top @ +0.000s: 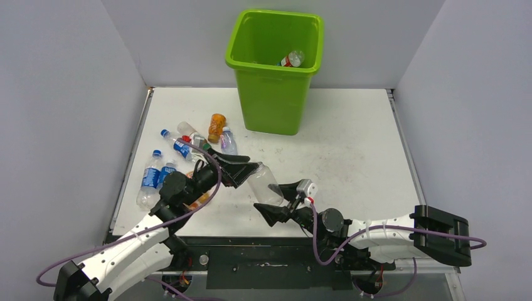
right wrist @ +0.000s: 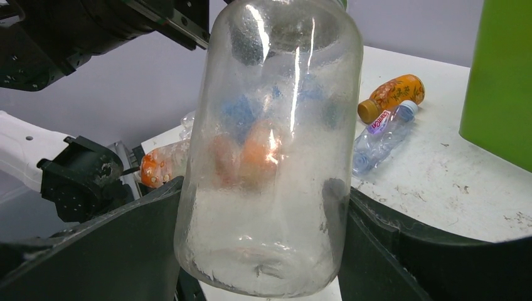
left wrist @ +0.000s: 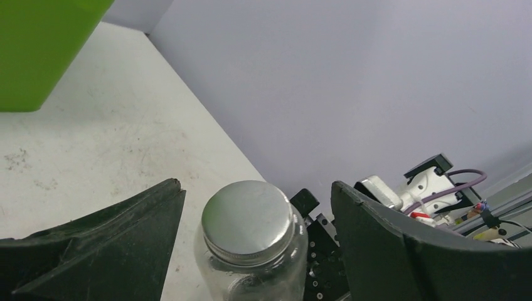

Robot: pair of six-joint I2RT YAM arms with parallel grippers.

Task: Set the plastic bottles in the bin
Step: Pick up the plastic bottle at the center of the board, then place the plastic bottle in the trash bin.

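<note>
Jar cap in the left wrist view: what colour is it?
Plain silver cap on the clear jar; the left wrist view shows it best.

Left pincer (top: 252, 167) spread; right pincer (top: 276, 202) clamped; arms angled inward.

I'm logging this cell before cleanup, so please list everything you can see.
bin: one, lime green, far edge of the table
bottle in the bin: one, clear with a red label, inside it
held bottle: one, clear with a silver cap, between the two grippers
loose bottles: at least six, clear with blue labels plus orange ones, left side of the table
table: one, white, scuffed
left gripper: black, open around the held bottle's cap
right gripper: black, shut on its base
</note>
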